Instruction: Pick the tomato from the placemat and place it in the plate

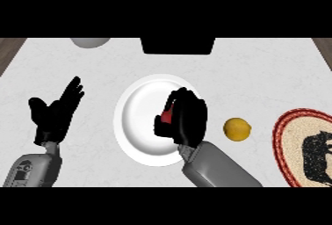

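Over plate (pixel 139 129) | right robot hand (pixel 188 121) clasps tomato (pixel 167 116) | yellow fruit (pixel 237 129) near rim

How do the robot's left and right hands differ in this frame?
The left hand is open, fingers straight; the right hand is curled round the red tomato. The left hand shows left of the plate, holding nothing; the right hand is over the plate. Both are black, on grey forearms.

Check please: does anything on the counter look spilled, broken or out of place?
Nothing stands out. The right robot hand holds the tomato over the plate; a yellow fruit lies on the counter beside the placemat. No spill shows.
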Robot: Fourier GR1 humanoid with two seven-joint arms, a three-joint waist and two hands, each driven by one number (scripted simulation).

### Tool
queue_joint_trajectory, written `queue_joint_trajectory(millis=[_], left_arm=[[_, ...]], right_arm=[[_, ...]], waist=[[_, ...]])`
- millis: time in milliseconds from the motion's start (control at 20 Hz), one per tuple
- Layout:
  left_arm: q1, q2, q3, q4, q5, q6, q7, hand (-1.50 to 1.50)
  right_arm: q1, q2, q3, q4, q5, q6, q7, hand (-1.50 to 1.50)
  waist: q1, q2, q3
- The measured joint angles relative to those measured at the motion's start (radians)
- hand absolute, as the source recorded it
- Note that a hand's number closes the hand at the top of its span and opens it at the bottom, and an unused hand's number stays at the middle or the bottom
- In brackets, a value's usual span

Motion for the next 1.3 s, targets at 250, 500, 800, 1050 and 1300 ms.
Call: queue_joint_trajectory(millis=[250,500,800,1050,1300], left_arm=[[0.016,-0.006,0.009,0.0,-0.005,-0.005,-0.007,0.0],[0.009,0.004,0.02,-0.013,-0.003,-0.009,0.013,0.0],[0.025,-0.011,0.013,-0.007,-0.007,-0.012,-0.009,0.0],[0.028,-0.013,0.013,-0.015,-0.013,-0.008,-0.002,0.0],[0.027,-0.011,0.022,-0.021,-0.016,-0.007,0.002,0.0]], right_arm=[[0.021,0.003,-0.019,0.031,-0.09,-0.049,-0.107,-1.5],[0.008,0.004,-0.024,-0.026,-0.064,-0.137,-0.203,-1.5],[-0.02,0.005,0.003,-0.168,-0.134,-0.253,-0.249,-1.5],[0.037,0.005,-0.008,-0.292,-0.275,-0.31,-0.232,-1.5],[0.125,-0.001,-0.022,-0.382,-0.425,-0.334,-0.299,-1.5]], waist=[[-0.008,-0.002,0.0],[-0.013,-0.004,0.0],[-0.009,-0.004,0.0],[-0.011,-0.004,0.0],[-0.014,-0.003,0.0]])
